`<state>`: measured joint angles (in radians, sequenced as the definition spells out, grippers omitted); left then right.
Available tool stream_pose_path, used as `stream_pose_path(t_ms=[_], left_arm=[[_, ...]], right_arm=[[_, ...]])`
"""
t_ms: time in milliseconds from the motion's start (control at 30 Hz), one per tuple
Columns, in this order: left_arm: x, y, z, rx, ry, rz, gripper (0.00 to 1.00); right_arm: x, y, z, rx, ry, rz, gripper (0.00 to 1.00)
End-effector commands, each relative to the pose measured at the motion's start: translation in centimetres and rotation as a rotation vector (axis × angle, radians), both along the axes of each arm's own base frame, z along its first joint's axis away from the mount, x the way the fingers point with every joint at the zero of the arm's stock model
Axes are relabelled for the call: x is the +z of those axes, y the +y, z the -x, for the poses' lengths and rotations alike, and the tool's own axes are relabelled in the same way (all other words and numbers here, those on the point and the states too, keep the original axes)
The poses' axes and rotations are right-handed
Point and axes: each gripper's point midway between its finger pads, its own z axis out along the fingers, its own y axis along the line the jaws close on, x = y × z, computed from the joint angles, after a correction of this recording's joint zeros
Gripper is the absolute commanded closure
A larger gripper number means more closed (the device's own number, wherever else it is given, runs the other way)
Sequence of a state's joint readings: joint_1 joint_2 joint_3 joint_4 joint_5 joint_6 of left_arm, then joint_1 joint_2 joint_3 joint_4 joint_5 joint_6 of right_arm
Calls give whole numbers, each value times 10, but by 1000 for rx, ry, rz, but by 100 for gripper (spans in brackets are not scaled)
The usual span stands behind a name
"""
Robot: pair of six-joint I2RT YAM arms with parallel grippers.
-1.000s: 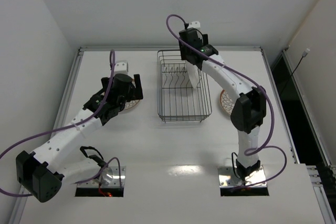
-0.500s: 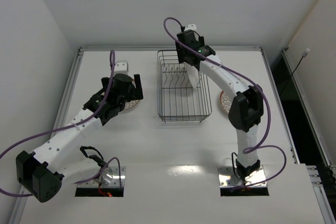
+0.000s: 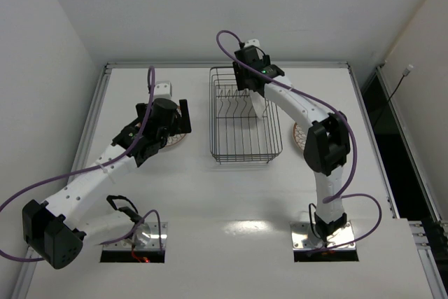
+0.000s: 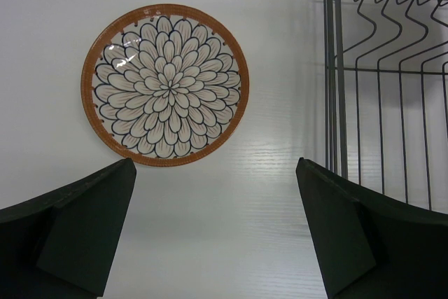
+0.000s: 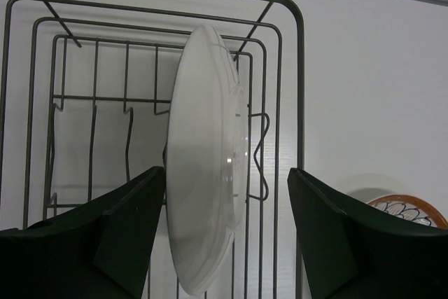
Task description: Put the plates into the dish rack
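A pale plate (image 5: pixel 206 159) stands on edge among the prongs of the dark wire dish rack (image 5: pixel 299 89), underside towards the camera; in the top view it (image 3: pixel 260 106) stands at the rack's (image 3: pixel 212 120) right side. My right gripper (image 5: pixel 227 243) is open and straddles this plate without gripping it; it shows above the rack in the top view (image 3: pixel 253 87). A brown-rimmed petal plate (image 4: pixel 164 84) lies flat on the table left of the rack. My left gripper (image 4: pixel 217 229) is open and empty above the table just short of it, as the top view (image 3: pixel 168 127) also shows.
A second brown-rimmed plate (image 5: pixel 409 211) lies on the table right of the rack, half hidden under my right arm in the top view (image 3: pixel 299 136). The rack's wire wall (image 4: pixel 334 68) stands close to my left gripper's right finger.
My right wrist has shifted slightly left and to the front over the rack while the pale plate stays standing in it. The left arm has barely moved.
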<state>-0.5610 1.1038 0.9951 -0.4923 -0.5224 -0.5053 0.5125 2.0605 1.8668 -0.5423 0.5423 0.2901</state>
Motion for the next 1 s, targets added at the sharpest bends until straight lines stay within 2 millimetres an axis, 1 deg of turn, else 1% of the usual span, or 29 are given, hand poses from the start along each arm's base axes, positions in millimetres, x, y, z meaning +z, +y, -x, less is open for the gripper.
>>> stream_pose_path(t_ms=[0, 33, 67, 100, 133, 200, 233, 267, 300, 333, 367, 433, 500, 533, 567, 600, 667, 767, 833, 867, 900, 933, 967], left_arm=[[7, 0, -3, 4, -22, 5, 0], [7, 0, -3, 4, -22, 5, 0], [7, 0, -3, 4, -22, 5, 0], [7, 0, -3, 4, -22, 5, 0], [7, 0, -3, 4, -22, 5, 0], [7, 0, -3, 4, -22, 5, 0], [7, 0, -3, 4, -22, 5, 0], [7, 0, -3, 4, -22, 5, 0], [7, 0, -3, 4, -22, 5, 0], [11, 0, -4, 4, -30, 9, 0], [11, 0, -4, 4, -30, 9, 0], [11, 0, -4, 4, -30, 9, 0], [11, 0, -4, 4, -30, 9, 0], [11, 0, -4, 4, -30, 9, 0], [11, 0, -4, 4, -30, 9, 0], [11, 0, -4, 4, -30, 9, 0], [11, 0, -4, 4, -30, 9, 0], [11, 0, -4, 4, -30, 9, 0], [11, 0, -4, 4, -30, 9, 0], [11, 0, -4, 4, -30, 9, 0], [11, 0, -4, 4, -30, 9, 0], [11, 0, -4, 4, -30, 9, 0], [11, 0, -4, 4, -30, 9, 0]], right_arm=[[13, -2, -6, -28, -35, 4, 32], [13, -3, -6, -43, -40, 1, 32], [10, -6, -5, -58, -36, 5, 33], [6, -12, -6, -69, -28, 9, 33], [15, -15, -3, -83, -47, 1, 33], [20, -26, -2, -113, -61, 14, 33], [20, -27, -2, -120, -65, 20, 33], [26, -29, -2, -127, -77, 19, 33], [26, -38, -2, -148, -73, 32, 33], [30, -38, -4, -149, -82, 26, 33], [32, -44, -5, -165, -84, 32, 33], [31, -52, -3, -184, -75, 49, 33], [32, -66, -4, -207, -60, 59, 33], [32, -66, -4, -208, -60, 59, 33], [32, -73, -3, -218, -58, 60, 33], [33, -74, -3, -230, -63, 58, 33], [31, -86, 1, -248, -55, 63, 33], [32, -91, 2, -257, -54, 63, 33], [33, -102, 2, -277, -54, 64, 33], [34, -103, 4, -277, -54, 64, 33], [41, -103, 4, -278, -72, 53, 33], [38, -108, 4, -287, -64, 58, 33], [45, -109, 6, -287, -76, 51, 33]])
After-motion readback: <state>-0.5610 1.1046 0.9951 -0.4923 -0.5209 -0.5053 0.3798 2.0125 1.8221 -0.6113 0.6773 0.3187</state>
